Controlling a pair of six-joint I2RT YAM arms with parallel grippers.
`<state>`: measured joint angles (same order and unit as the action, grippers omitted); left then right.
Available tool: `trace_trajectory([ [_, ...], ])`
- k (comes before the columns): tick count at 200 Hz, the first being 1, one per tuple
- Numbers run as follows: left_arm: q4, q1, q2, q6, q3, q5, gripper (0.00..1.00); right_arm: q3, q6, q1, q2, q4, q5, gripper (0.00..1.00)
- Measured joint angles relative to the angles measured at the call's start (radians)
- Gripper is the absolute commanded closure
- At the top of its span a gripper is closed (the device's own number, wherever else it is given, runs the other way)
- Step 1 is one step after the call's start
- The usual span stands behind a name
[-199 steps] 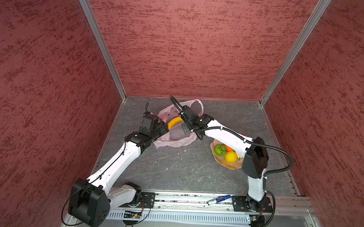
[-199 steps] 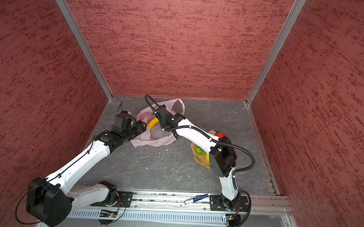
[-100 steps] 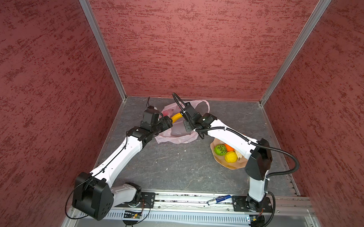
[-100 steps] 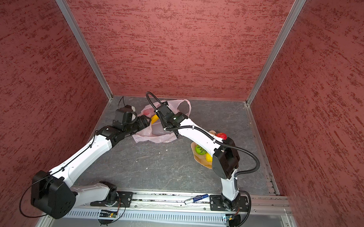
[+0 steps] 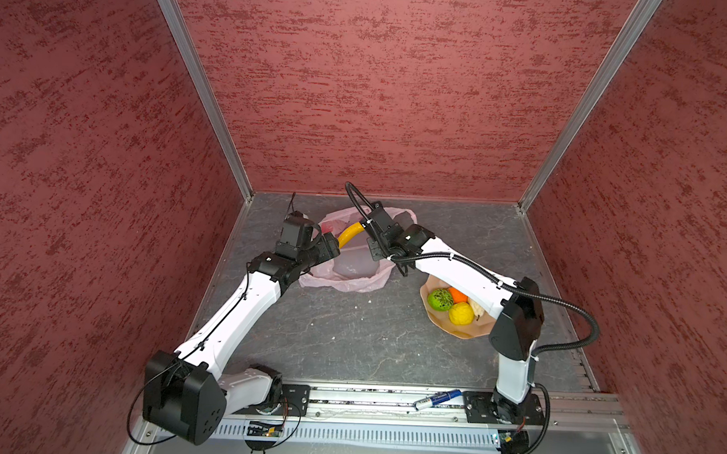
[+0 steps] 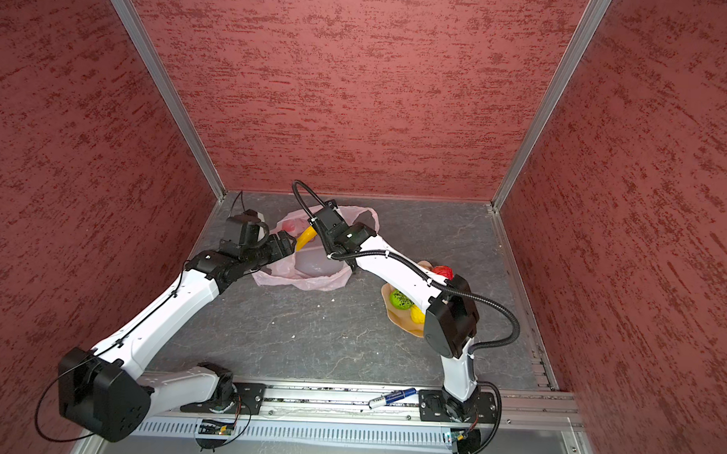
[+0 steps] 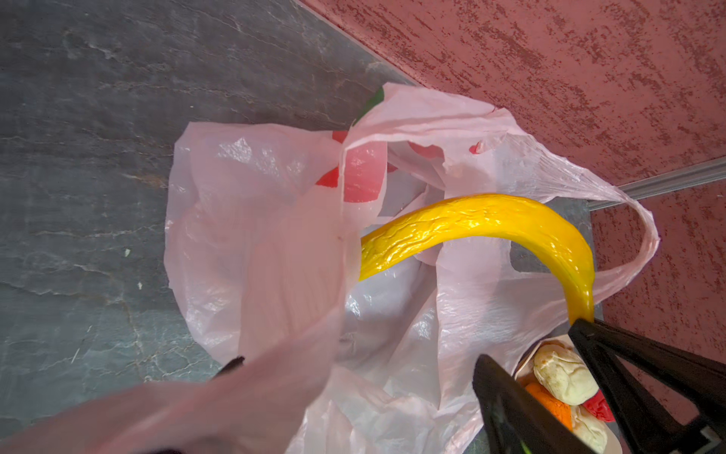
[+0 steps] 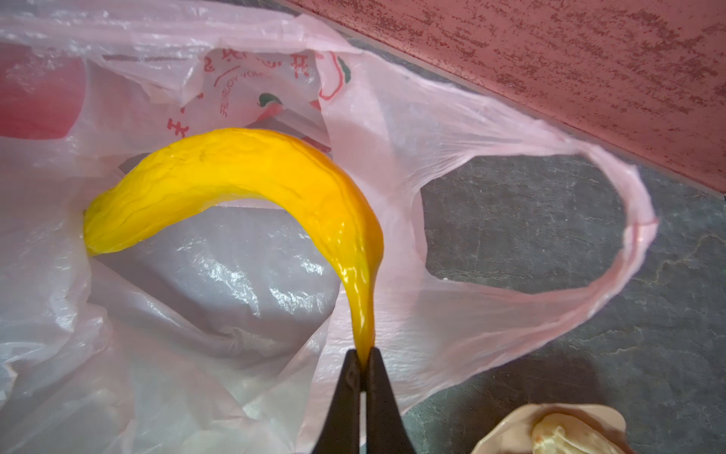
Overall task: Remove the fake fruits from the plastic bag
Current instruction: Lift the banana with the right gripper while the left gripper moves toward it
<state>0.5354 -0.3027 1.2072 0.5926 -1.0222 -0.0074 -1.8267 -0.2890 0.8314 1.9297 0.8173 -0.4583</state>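
Firmly, the right gripper [image 8: 363,355] pinches the banana [image 8: 235,177] by its stem over the gaping plastic bag [image 8: 393,137]; the left gripper [image 5: 330,245] sits at the bag's rim, film-veiled, its jaws spread wide.

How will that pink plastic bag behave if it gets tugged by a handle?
Probably floppy: the plastic bag is thin, crinkled film and lies crumpled beneath the banana. Likely very light, so it may drag along the floor rather than stay put. Its loop handle looks stretched thin, so it could tear.
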Motion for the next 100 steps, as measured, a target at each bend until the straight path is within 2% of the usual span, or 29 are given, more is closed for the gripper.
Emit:
trace_trajectory([
  [100, 0.245, 0.001, -0.025, 0.171, -0.092, -0.079, 0.01, 0.000, -0.003, -0.003, 0.000, 0.000, 0.001, 1.00],
])
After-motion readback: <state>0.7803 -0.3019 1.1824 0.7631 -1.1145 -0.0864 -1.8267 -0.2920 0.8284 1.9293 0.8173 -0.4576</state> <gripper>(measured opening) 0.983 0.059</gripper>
